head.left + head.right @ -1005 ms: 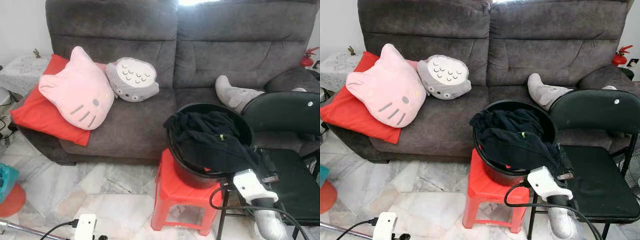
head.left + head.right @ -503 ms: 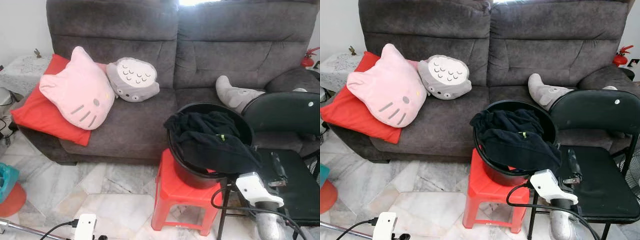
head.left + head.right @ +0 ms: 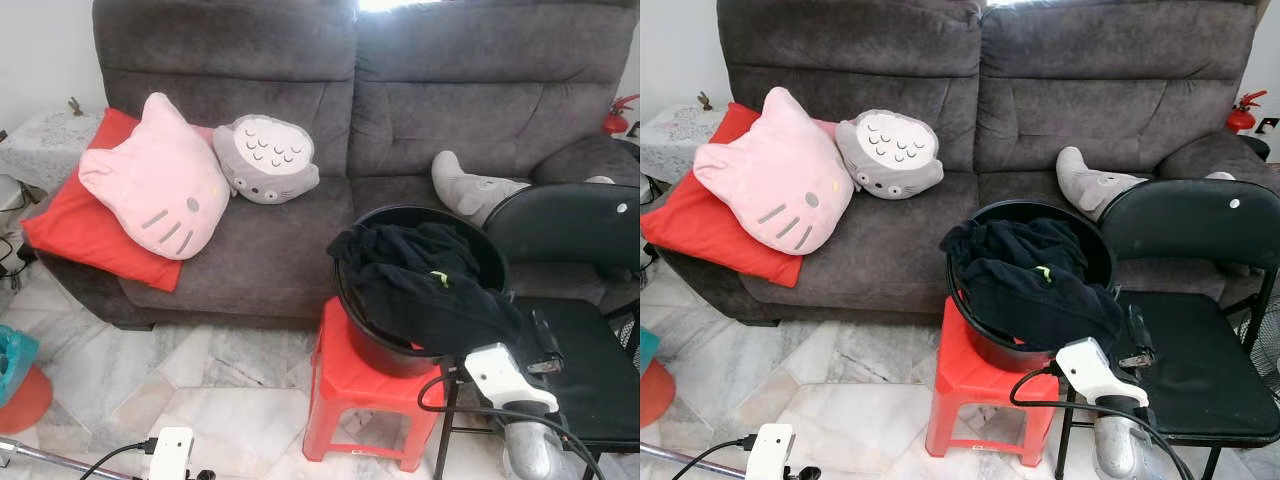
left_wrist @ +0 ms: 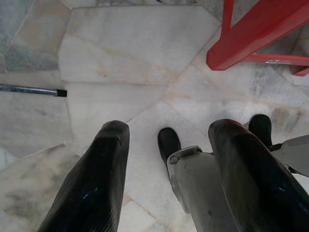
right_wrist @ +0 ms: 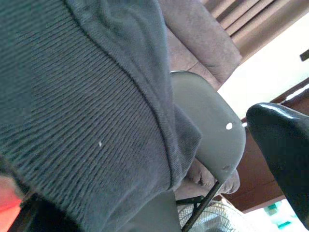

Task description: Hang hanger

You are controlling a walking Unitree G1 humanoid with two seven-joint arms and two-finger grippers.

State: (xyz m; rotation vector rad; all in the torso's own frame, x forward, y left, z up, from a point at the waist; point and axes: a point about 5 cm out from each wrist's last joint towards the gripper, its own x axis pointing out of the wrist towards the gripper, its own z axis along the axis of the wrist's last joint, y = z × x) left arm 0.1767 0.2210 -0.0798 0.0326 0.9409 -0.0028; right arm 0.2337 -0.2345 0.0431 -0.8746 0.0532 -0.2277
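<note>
Dark knit clothes [image 3: 420,290] lie heaped in a black basin [image 3: 495,250] on a red plastic stool [image 3: 345,380] in front of the sofa. My right gripper [image 3: 541,342] hovers over the black folding chair's seat [image 3: 595,375], right beside the garment's hanging edge. In the right wrist view the knit cloth [image 5: 72,121] is close up, with one black finger [image 5: 282,150] well off to the side; the gripper is open and holds nothing. My left gripper [image 4: 169,130] hangs low and open above the marble floor. I see no hanger.
A grey sofa [image 3: 250,250] carries a pink cat cushion [image 3: 160,185], a red cushion [image 3: 70,225] and grey plush toys [image 3: 265,160]. The chair back [image 3: 570,220] rises to the right of the basin. A side table [image 3: 45,140] stands far left.
My right gripper left the garment's edge and drew off to the right, then came back a little to the left. The cloth's edge settled back toward the basin.
</note>
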